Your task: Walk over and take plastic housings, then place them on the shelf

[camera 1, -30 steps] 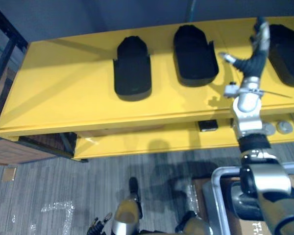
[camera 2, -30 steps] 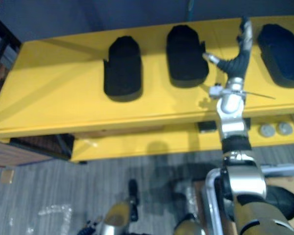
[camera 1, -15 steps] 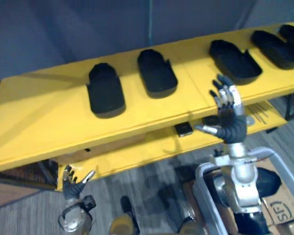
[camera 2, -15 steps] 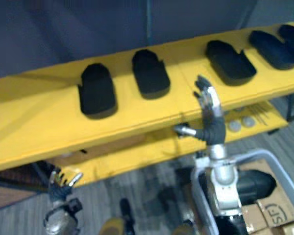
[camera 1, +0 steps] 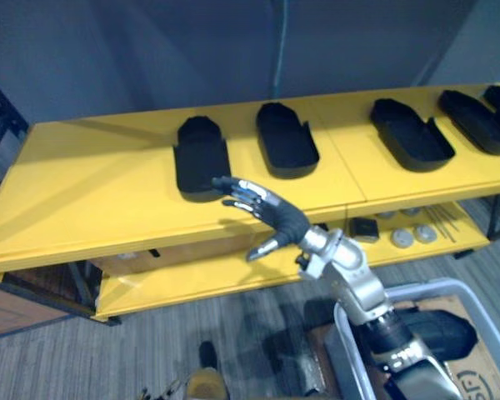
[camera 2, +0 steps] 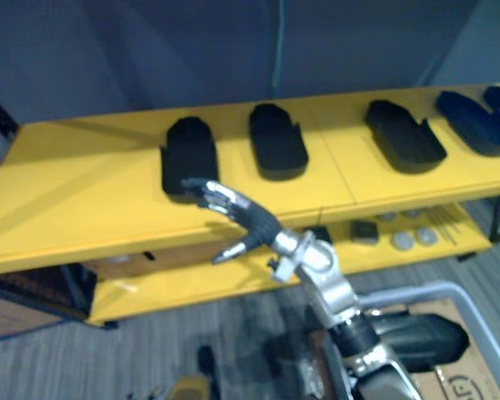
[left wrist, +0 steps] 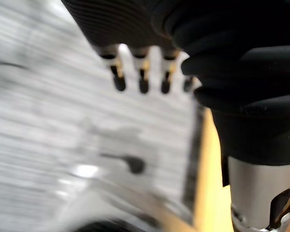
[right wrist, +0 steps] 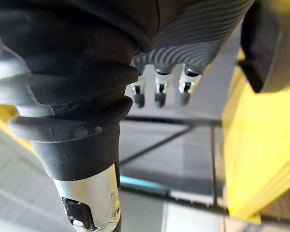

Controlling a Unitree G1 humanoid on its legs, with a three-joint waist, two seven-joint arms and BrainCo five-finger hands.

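Five black plastic housings lie hollow side up in a row on the yellow shelf (camera 1: 92, 200), each with a gap beside it, likely so a hand can reach in around any of them. The leftmost housing (camera 1: 202, 157) and the second housing (camera 1: 287, 150) sit near the middle of the top board. Three more housings (camera 1: 410, 133) run on toward its right end, and the left end is bare, which looks like room for the next piece.

The right hand (camera 1: 267, 215) hangs at the shelf's front edge, just in front of the leftmost housing and apart from it. Its fingers are spread straight and it holds nothing. The left hand (left wrist: 142, 77) is low over the floor, its fingers relaxed and empty.

A dark shape that looks like another housing (camera 1: 437, 329) rests in the grey bin (camera 1: 433, 284) at the robot's right, within reach. With both hands free, reaching for the leftmost housing is probably the next step
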